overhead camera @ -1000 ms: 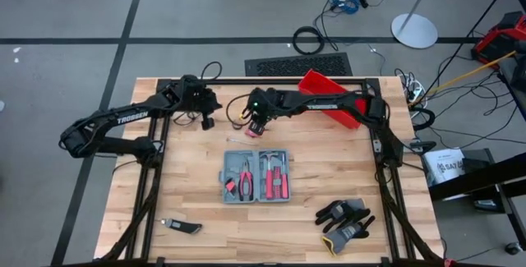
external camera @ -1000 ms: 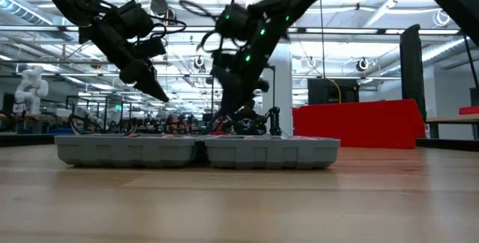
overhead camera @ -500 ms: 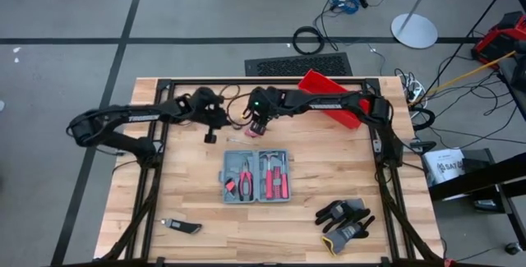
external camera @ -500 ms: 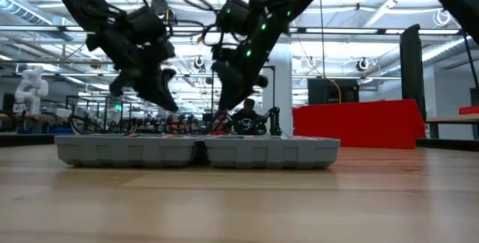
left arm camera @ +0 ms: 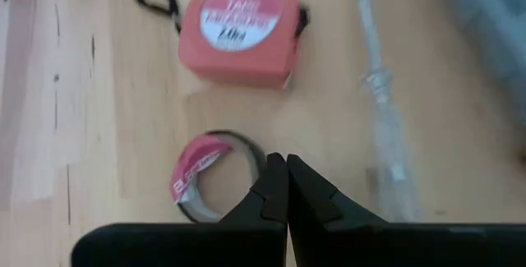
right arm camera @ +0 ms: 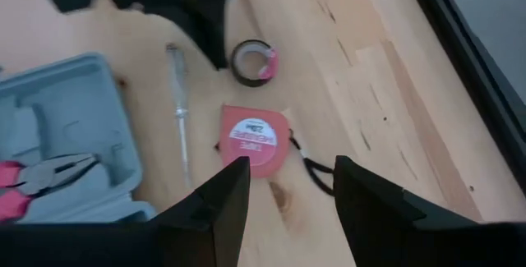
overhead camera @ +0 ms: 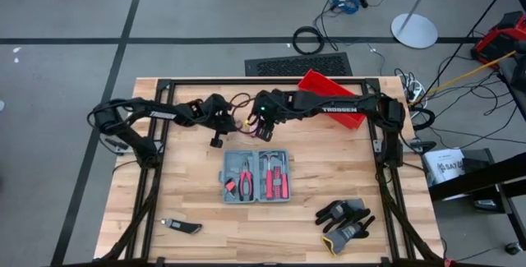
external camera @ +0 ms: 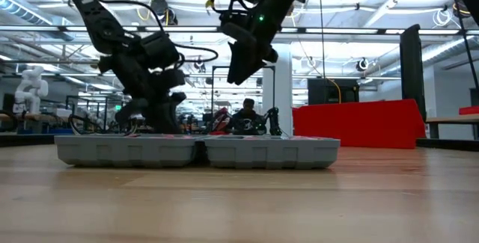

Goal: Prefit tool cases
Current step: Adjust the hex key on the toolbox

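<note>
Wrist views: tape roll (left arm camera: pixel 205 178), tape measure (right arm camera: pixel 252 139) | left gripper (left arm camera: pixel 285 186) pressed together | right gripper (right arm camera: pixel 283 186) spread

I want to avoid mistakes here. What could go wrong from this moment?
The left end effector is shut beside the tape roll, so it may push the roll rather than grasp it. The clear screwdriver lies close and could get knocked. The open right end effector hangs above the tape measure, near the other arm.
</note>
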Robot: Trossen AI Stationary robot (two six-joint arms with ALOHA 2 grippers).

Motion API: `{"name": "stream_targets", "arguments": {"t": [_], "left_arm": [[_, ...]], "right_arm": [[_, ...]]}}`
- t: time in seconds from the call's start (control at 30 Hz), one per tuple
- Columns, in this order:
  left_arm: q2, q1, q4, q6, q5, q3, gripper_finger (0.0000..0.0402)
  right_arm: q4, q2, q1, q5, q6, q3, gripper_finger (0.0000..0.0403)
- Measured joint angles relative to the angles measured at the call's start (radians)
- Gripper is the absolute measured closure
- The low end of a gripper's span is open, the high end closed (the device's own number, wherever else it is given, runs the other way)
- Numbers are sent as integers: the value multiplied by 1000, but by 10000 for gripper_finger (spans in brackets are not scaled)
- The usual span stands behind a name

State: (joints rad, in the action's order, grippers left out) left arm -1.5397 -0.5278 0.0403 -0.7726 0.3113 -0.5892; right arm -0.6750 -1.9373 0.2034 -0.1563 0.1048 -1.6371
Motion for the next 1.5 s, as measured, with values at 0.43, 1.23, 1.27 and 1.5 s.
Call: {"name": "stream_targets", "arguments": {"t": [0.43,1.23,1.27,1.5], "left_arm": [[-103,-1,75,33,-39,-3,401],[350,10,23,112,-403,0,402],[381,1,13,112,-422,0,401],[575,-49,-223,137,-310,-1,401]], "right_arm": [[-4,-1,-55,0,42,0,236],[144,-58,-92,162,17,0,229],[153,-70,-101,194,15,0,226],[170,-152,-181,361,26,0,208]]}}
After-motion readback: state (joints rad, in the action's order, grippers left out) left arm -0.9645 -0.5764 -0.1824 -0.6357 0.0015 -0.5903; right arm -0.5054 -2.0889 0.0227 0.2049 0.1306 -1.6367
